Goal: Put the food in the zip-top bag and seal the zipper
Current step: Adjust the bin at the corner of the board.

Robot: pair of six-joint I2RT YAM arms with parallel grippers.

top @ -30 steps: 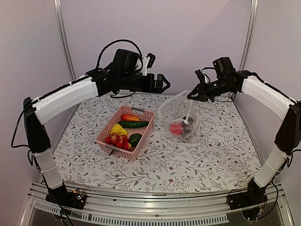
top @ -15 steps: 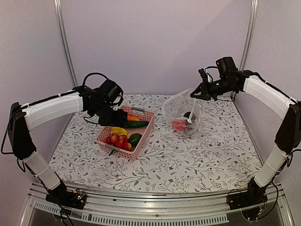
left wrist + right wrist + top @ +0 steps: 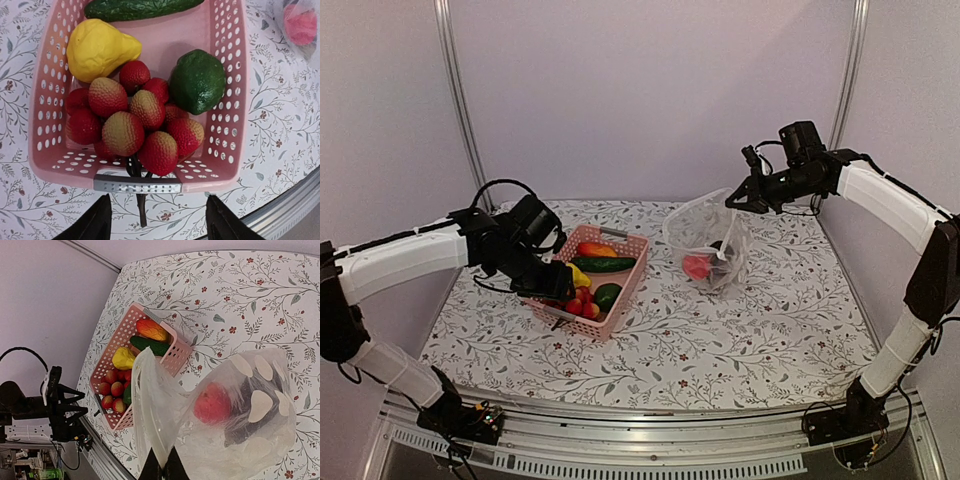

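Observation:
The pink basket (image 3: 626, 241) holds the food: a cluster of red strawberries (image 3: 130, 120), a yellow pepper (image 3: 100, 47), a long cucumber (image 3: 140, 7), a round green piece (image 3: 197, 80) and an orange-red piece (image 3: 595, 249). My left gripper (image 3: 159, 225) is open and empty, low over the basket's near-left end (image 3: 555, 285). My right gripper (image 3: 732, 200) is shut on the rim of the clear zip-top bag (image 3: 705, 240) and holds its mouth up. The bag (image 3: 240, 435) holds a red piece (image 3: 212, 402) and a dark piece (image 3: 245, 390). The pale zipper strip (image 3: 138, 395) runs along the raised mouth edge.
The floral tablecloth (image 3: 750, 330) covers the table. A metal rail (image 3: 650, 445) runs along the near edge and upright frame posts (image 3: 455, 90) stand at the back corners. A dark stem (image 3: 140, 200) pokes out under the basket's near end.
My left arm has swung down from high over the back of the table to the basket's near-left end. My right gripper holds the bag's rim as before, at the same height.

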